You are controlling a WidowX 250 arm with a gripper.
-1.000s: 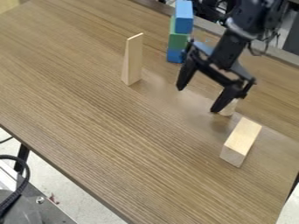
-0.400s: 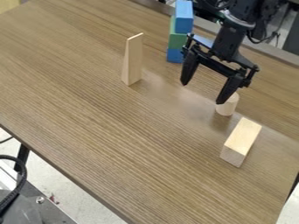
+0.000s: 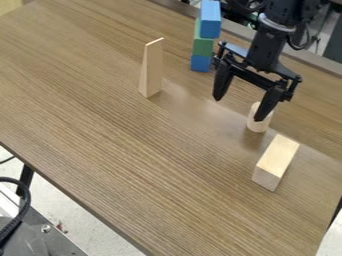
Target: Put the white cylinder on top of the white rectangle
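My gripper [image 3: 238, 109] hangs over the right half of the table, its two fingers spread wide with nothing between them. Behind its right finger stands a pale wooden cylinder [image 3: 256, 125], upright on the table and partly hidden by that finger. Whether the finger touches it, I cannot tell. Just in front of the cylinder, a little to the right, a pale wooden rectangular block [image 3: 278, 155] lies flat on the table.
A thin upright wooden wedge [image 3: 152, 69] stands left of the gripper. Behind the gripper's left side is a stack of blue and green blocks [image 3: 204, 45]. The wooden table [image 3: 133, 165] has its front edge at lower left.
The gripper has shifted slightly to the right, its fingers still apart; its right finger now covers part of the cylinder's upper middle. The blocks have not moved.
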